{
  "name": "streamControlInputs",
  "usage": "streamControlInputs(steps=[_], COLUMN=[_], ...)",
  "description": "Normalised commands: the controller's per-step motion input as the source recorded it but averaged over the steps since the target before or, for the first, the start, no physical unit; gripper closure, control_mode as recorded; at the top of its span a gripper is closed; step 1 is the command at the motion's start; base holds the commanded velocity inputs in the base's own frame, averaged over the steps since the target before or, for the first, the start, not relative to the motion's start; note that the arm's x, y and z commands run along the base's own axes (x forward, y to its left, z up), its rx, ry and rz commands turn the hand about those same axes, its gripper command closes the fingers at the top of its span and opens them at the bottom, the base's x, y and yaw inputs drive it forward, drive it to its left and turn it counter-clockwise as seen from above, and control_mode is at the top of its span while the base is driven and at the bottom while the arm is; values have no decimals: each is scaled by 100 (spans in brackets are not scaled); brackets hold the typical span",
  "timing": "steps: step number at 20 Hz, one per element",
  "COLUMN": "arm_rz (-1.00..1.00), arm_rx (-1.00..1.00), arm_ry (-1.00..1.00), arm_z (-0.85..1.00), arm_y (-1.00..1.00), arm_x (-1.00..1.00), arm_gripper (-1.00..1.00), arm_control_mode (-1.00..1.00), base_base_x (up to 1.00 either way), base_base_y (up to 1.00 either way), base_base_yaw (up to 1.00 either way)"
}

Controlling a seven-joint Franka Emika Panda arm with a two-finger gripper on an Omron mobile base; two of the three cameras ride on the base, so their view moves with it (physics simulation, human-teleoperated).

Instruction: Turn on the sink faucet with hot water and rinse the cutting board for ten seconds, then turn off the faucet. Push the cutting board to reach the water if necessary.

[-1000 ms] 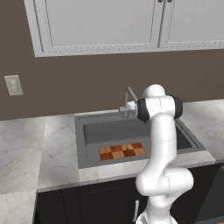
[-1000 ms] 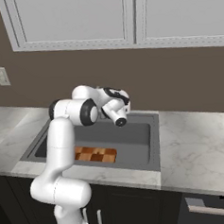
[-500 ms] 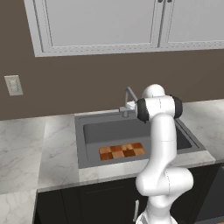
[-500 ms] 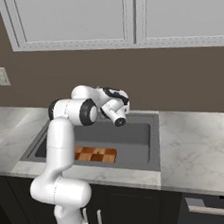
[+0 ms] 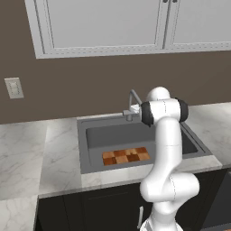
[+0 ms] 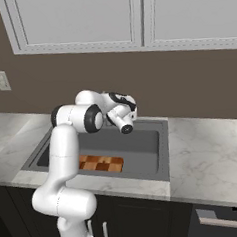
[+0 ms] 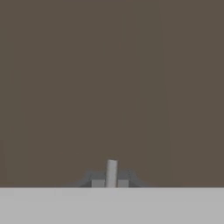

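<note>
The arm bends at the elbow and reaches over the far rim of the sink (image 5: 85, 149), its gripper (image 5: 134, 109) beside the faucet (image 5: 132, 99), fingers drawn nearly together with the faucet's lever between them. The cutting board (image 5: 126, 156) lies flat at the basin's near side.

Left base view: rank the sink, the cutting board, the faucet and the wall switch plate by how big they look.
1. sink
2. cutting board
3. faucet and wall switch plate: these look about alike, and the arm hides part of the faucet, so I won't rank them.
</note>
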Motion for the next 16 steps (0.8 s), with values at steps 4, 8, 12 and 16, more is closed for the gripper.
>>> streamControlInputs(steps=[4,8,12,16], arm_rz=[0,0,0,0], arm_rx=[0,0,0,0], arm_ry=[0,0,0,0], arm_z=[0,0,0,0], arm_y=[0,0,0,0], arm_x=[0,0,0,0], arm_gripper=[100,100,100,100], arm_control_mode=[-100,-100,-100,-100], base_base_x=[0,0,0,0], base_base_y=[0,0,0,0], base_base_yaw=[0,0,0,0])
